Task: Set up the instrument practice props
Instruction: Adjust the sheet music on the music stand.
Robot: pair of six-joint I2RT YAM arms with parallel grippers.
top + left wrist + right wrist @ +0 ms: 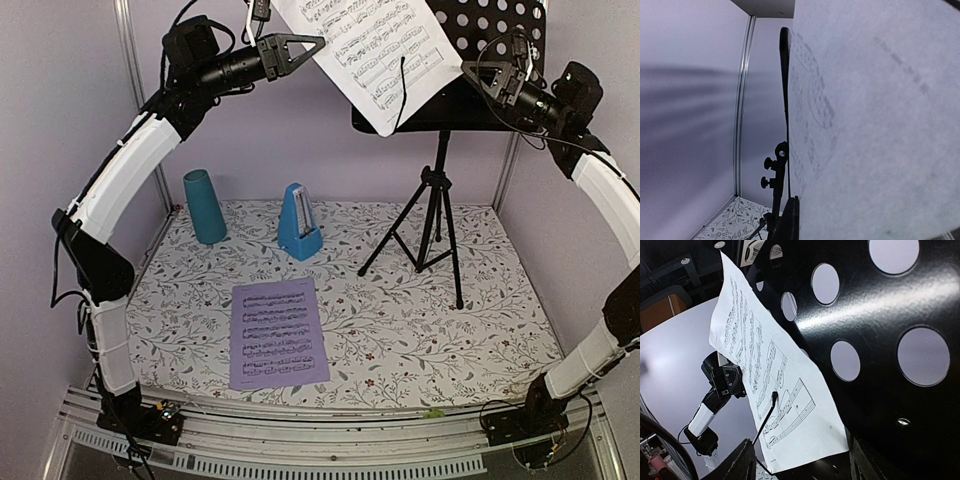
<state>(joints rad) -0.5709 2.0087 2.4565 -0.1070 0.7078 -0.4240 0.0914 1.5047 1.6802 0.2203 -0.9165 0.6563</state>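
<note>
Inspecting the station: the black tripod music stand [438, 215] stands on the table [460, 345] toward its rear right corner, legs spread, with its perforated tray [500, 25] raised high. The white sheet-music page [365, 55] leans tilted against the left part of the tray, print facing outward, and its lower corner reaches the tray's bottom lip.

The left gripper [318, 41] is held high beside the page, jaws closed flat on the page's left edge. The right gripper [478, 75] is at the front of the tray with its jaws set well apart. In the right wrist view the page's lower corner and the tray lip lie between its fingers [746, 457]; whether they touch either cannot be told.

The lavender sheet-music page [278, 333] lies flat, print up, near the table's front edge, left of centre. The blue pyramid metronome [300, 222] stands upright near the rear edge. It sits between the teal cup [204, 206], upright by the rear left corner, and the stand's legs.
</note>
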